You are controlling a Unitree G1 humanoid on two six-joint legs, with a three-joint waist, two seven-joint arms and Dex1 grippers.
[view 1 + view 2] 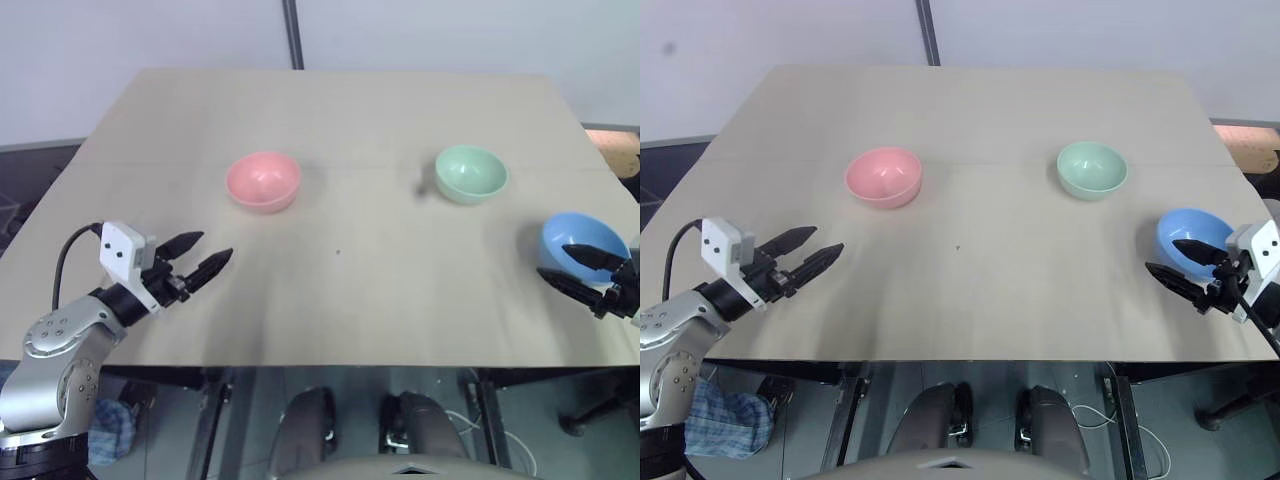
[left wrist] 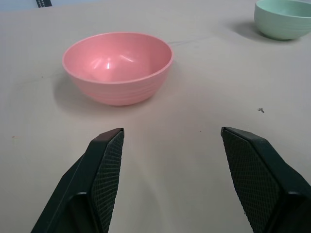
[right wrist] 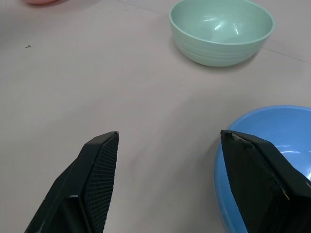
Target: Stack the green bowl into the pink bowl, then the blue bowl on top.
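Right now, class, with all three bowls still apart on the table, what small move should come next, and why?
Probably swing the right gripper, open beside the blue bowl, over to the green bowl. Green goes into the pink bowl first, and it stands on the robot's right, nearer that gripper than the left one.

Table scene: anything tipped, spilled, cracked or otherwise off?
Nothing stands out. The glossy salmon-pink bowl, pale mint-green bowl and sky-blue bowl each sit upright, apart and empty on the beige table. No visible spills or damage.
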